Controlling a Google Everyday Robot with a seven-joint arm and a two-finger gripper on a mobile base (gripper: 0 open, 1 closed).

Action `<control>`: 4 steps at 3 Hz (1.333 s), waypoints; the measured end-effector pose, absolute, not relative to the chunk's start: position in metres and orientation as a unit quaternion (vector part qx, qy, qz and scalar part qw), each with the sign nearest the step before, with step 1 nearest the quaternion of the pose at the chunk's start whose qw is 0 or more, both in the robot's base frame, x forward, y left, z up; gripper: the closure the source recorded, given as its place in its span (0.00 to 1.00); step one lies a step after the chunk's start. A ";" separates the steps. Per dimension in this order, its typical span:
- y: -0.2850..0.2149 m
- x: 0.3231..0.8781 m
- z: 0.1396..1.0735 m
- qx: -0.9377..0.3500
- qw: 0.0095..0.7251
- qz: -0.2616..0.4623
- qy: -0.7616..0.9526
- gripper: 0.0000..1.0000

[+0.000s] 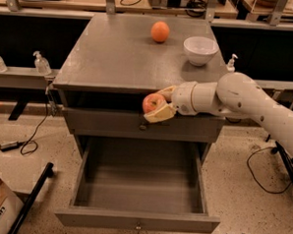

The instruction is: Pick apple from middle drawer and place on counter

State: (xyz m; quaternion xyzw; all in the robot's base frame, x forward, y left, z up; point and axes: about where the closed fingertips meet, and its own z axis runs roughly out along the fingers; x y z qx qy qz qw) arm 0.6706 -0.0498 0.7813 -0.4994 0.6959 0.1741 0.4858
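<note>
The gripper [155,104] hangs at the front edge of the grey cabinet's top surface [120,58], level with its thin overhang and in front of the dark gap above the shut upper drawer front [107,123]. Its tan fingers [159,114] clasp the apple [151,102], one above and behind it and one beneath. The red-pink fruit is thus carried in the air just below the surface's edge; whether it brushes that edge cannot be told. The white arm [246,100] reaches in from the right side of the cabinet. Below, the middle drawer [136,219] stands pulled far out, with its flat grey floor in full view and a small knob centred on its front. On the surface, well behind the gripper, an orange [160,31] sits near the back edge. A white bowl [200,50] stands near it on the right, apart from it.
</note>
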 end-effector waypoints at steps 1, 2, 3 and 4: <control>-0.048 0.648 0.795 -0.540 0.465 0.195 0.674 1.00; -0.043 0.615 0.858 -0.595 0.481 0.217 0.606 1.00; -0.029 0.576 0.906 -0.645 0.482 0.228 0.547 1.00; -0.012 0.589 0.921 -0.652 0.485 0.218 0.541 1.00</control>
